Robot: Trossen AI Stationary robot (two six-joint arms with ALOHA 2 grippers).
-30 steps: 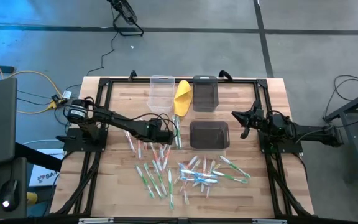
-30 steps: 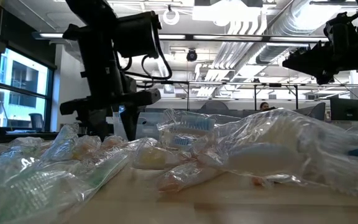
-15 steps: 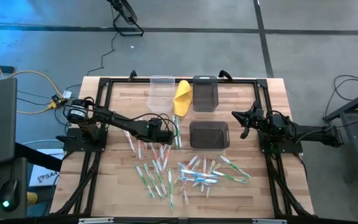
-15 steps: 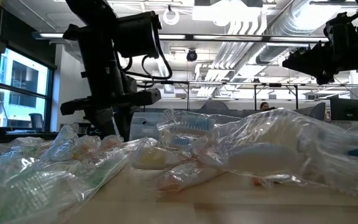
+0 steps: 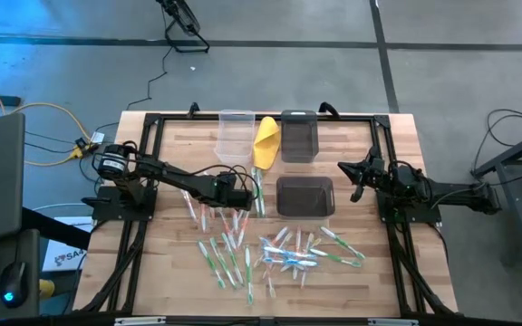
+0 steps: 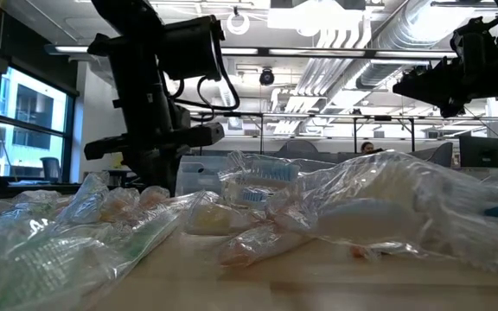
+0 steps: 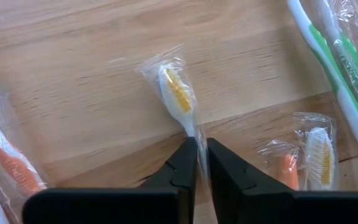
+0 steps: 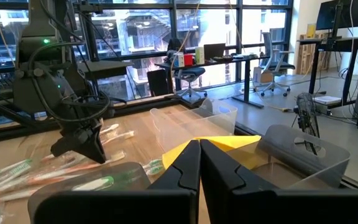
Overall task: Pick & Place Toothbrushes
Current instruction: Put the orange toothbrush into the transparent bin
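Pinching a wrapped toothbrush point(image 7: 178, 93) by its neck, the left gripper point(image 7: 201, 163) sits low over the wooden table point(image 5: 170, 263), left of centre; its two dark fingers are drawn together with the thin white handle caught between their tips. This brush has a white head with yellow-orange bristles and lies sealed in a clear, crinkled plastic sleeve, flat on the wood. Just beside it lie another yellow-bristled brush point(image 7: 319, 158) with an orange part, a green-and-white one point(image 7: 337, 78) and an orange-handled one point(image 7: 8, 155), each in its own wrapper.

From above, the toothbrushes point(image 5: 279, 254) show as many thin white sticks with green, orange or blue parts, scattered over the near half of the table, from under the left gripper point(image 5: 247, 195) out to the right.

Farther back stand a clear bin point(image 5: 235, 136), a yellow folded object point(image 5: 267, 140) and two dark bins point(image 5: 299, 136) point(image 5: 304, 196), the second nearer the middle.

The right gripper point(image 5: 350, 177) hangs above the table on the right, beside the dark bins, its fingers pressed together on nothing.
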